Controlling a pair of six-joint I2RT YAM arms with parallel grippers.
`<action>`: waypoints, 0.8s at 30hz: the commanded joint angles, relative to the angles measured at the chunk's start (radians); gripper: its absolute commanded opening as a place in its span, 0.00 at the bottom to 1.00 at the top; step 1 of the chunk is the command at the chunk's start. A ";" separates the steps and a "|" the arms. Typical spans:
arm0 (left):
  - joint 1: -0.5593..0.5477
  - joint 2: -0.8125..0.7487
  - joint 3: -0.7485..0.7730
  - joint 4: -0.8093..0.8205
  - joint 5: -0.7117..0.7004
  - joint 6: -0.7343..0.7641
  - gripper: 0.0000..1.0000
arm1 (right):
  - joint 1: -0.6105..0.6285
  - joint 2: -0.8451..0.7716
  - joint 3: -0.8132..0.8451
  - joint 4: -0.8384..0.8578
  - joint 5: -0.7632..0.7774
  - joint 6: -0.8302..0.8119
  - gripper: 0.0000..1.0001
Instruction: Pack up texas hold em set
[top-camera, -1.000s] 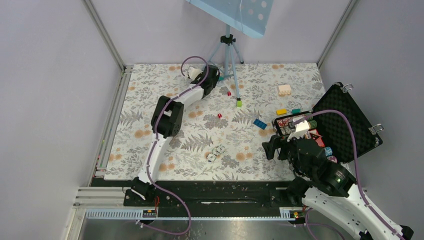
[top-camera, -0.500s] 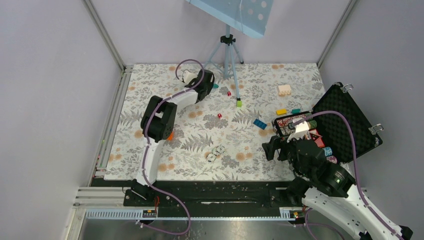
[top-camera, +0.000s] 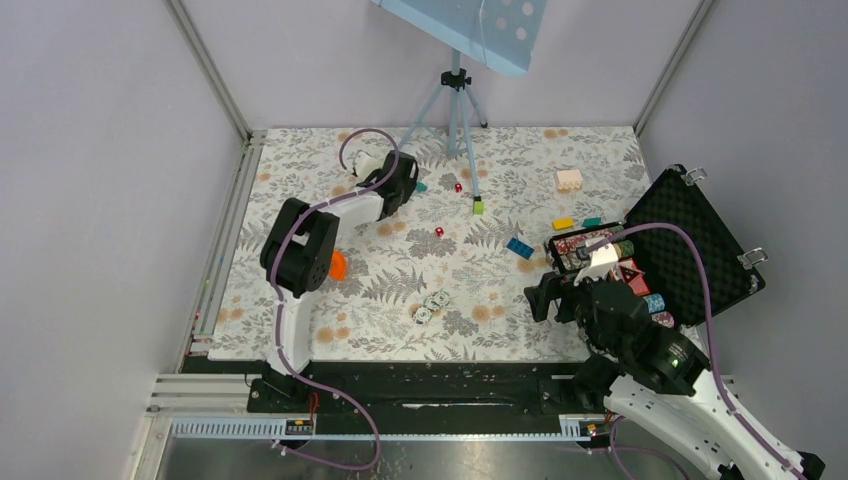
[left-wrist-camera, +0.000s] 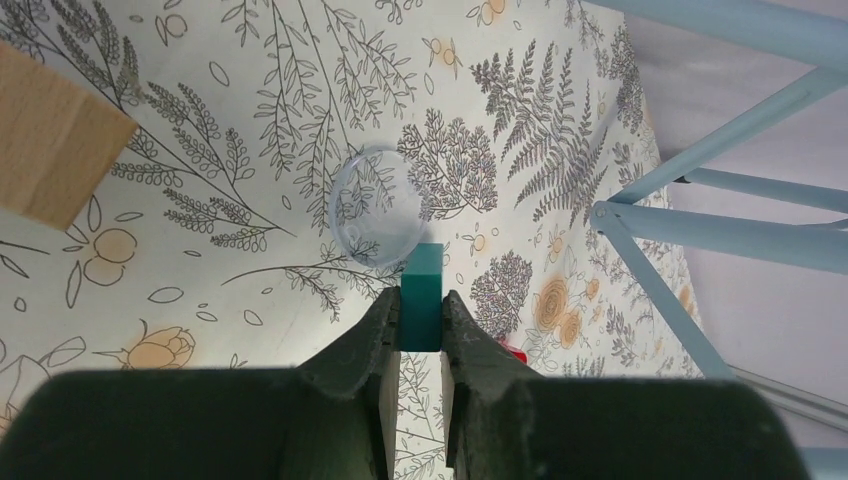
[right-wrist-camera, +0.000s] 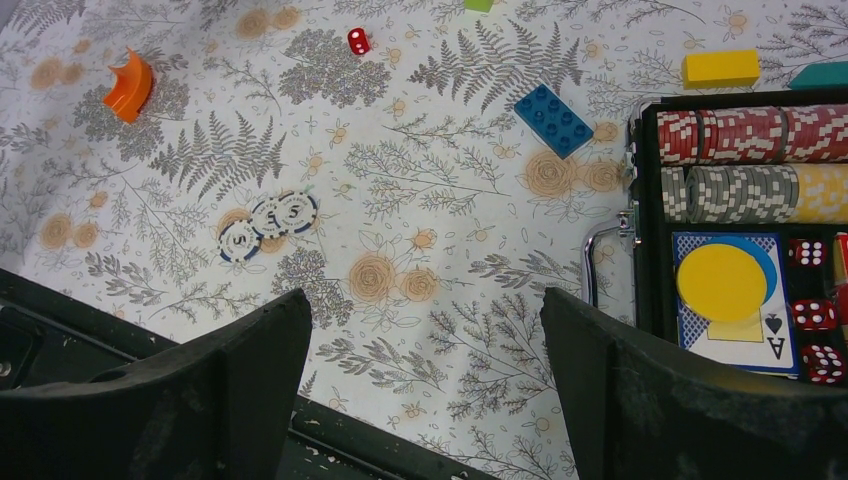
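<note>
At the right edge of the desk (top-camera: 300, 290) the black case (top-camera: 700, 240) lies open, its foam-lined lid laid back to the right. Rows of red, grey and yellow chips (right-wrist-camera: 750, 135) fill its tray. Below them a yellow disc (right-wrist-camera: 721, 281) lies on an ace of spades, with red dice (right-wrist-camera: 812, 315) just beside it. The right jaws hang above the desk just left of the case, spread wide and holding nothing. Three white-and-blue chips (right-wrist-camera: 267, 222) lie touching one another in a short row on the cloth, well apart from the case. A loose red die (right-wrist-camera: 357, 41) sits farther back. A blue brick (right-wrist-camera: 558, 119) and a yellow brick (right-wrist-camera: 720, 68) lie near the case's far corner, and an orange curved piece (right-wrist-camera: 130, 85) lies off to the left. At the far side, near the tripod (left-wrist-camera: 700, 215), the left jaws are closed on a teal brick (left-wrist-camera: 421, 297). In the left wrist view a clear round disc (left-wrist-camera: 375, 205) lies on the cloth just past that brick.
</note>
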 joint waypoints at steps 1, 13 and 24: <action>0.014 -0.001 0.063 0.039 -0.011 0.071 0.00 | 0.006 -0.017 -0.002 0.011 0.017 0.008 0.91; 0.046 0.116 0.227 -0.028 0.003 0.025 0.00 | 0.006 -0.040 0.001 -0.005 0.028 0.023 0.91; 0.041 0.058 0.174 -0.134 -0.036 0.068 0.00 | 0.006 -0.030 -0.003 -0.003 0.024 0.023 0.92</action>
